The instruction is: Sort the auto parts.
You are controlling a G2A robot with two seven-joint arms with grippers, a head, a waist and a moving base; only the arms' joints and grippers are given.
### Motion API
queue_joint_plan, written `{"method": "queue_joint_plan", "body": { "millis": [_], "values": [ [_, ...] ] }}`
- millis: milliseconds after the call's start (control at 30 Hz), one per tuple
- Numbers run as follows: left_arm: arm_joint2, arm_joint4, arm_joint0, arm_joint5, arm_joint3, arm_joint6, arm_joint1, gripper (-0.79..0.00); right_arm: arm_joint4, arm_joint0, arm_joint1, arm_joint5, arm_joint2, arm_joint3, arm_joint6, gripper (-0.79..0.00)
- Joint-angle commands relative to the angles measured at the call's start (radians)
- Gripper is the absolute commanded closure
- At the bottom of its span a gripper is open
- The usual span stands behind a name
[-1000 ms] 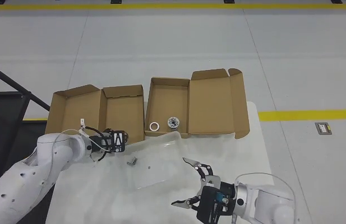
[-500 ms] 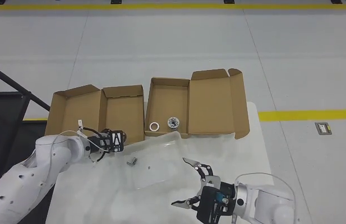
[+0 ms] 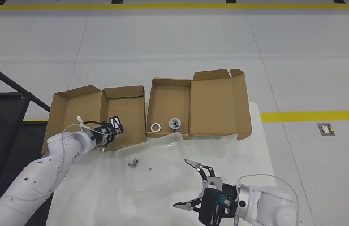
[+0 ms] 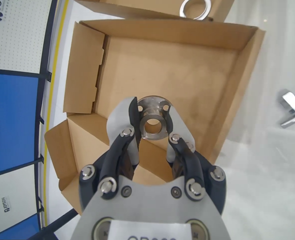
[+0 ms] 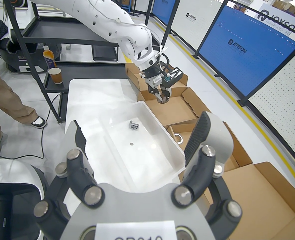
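On the white table (image 3: 250, 161), an open cardboard box (image 4: 177, 71) sits at the far-left corner, its lid folded out toward the left edge. The left gripper (image 4: 152, 111) hangs over the near side of this box's floor, close to its near wall. Its claw is clamped on a flanged metal sleeve (image 4: 163, 127). The fingers (image 4: 135, 116) press on either side of the sleeve's narrow body, and its bore faces the wrist camera. The sleeve is off the cardboard, carried in the grip.

Just beside this box, along the middle of the far edge, stands a second open cardboard box (image 3: 166, 99) with its lid laid out to the right. A flat metal ring (image 3: 155, 127) lies on the floor of this box by its near wall, and a round toothed part (image 3: 175, 122) lies just beside the ring.

A clear plastic tray (image 3: 163, 172) rests in the middle of the table, in front of the two boxes. Its far rim is close to their near walls. A small metal bracket (image 3: 133, 164) with holes lies in the tray's left part.

The right gripper (image 3: 182, 183) is by the tray's right end, toward the table's near edge. Its claw is spread wide apart with nothing in it.
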Motion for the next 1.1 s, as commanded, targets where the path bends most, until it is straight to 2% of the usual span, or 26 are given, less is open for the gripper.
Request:
{"method": "queue_joint_plan", "body": {
  "millis": [0, 67, 100, 133, 167, 200, 367, 533, 733, 867, 1000, 1067],
  "values": [
    [0.029, 0.005, -0.026, 0.017, 0.074, 0.006, -0.032, 0.0, 0.0, 0.0, 0.0, 0.0, 0.0, 0.0, 0.0, -0.785],
    [0.051, 0.002, -0.051, 0.02, 0.137, 0.018, -0.061, -0.283, 0.0, 0.0, 0.0, 0.0, 0.0, 0.0, 0.0, -0.785],
    [0.06, 0.002, -0.062, 0.021, 0.164, 0.025, -0.074, -0.351, 0.0, 0.0, 0.0, 0.0, 0.0, 0.0, 0.0, -0.785],
    [0.066, 0.0, -0.072, 0.022, 0.189, 0.032, -0.086, -0.594, 0.0, 0.0, 0.0, 0.0, 0.0, 0.0, 0.0, -0.785],
    [0.071, 0.001, -0.082, 0.02, 0.212, 0.04, -0.097, -0.763, 0.0, 0.0, 0.0, 0.0, 0.0, 0.0, 0.0, -0.785],
    [0.073, -0.002, -0.092, 0.012, 0.231, 0.056, -0.106, -0.785, 0.0, 0.0, 0.0, 0.0, 0.0, 0.0, 0.0, -0.785],
    [0.063, 0.008, -0.138, -0.017, 0.321, 0.133, -0.129, -0.785, 0.0, 0.0, 0.0, 0.0, 0.0, 0.0, 0.0, -0.785],
    [0.024, 0.041, -0.167, -0.078, 0.34, 0.236, -0.115, -0.785, 0.0, 0.0, 0.0, 0.0, 0.0, 0.0, 0.0, -0.785],
    [-0.046, 0.181, -0.159, -0.216, 0.21, 0.4, -0.038, -0.785, 0.0, 0.0, 0.0, 0.0, 0.0, 0.0, 0.0, -0.785],
    [-0.107, 0.248, -0.105, -0.356, 0.036, 0.473, 0.024, -0.785, 0.0, 0.0, 0.0, 0.0, 0.0, 0.0, 0.0, -0.785],
    [-0.175, 0.301, -0.052, -0.505, -0.126, 0.476, 0.081, -0.785, 0.0, 0.0, 0.0, 0.0, 0.0, 0.0, 0.0, -0.785],
    [-0.189, 0.289, -0.016, -0.527, -0.188, 0.463, 0.102, -0.785, 0.0, 0.0, 0.0, 0.0, 0.0, 0.0, 0.0, -0.785]
  ]
}}
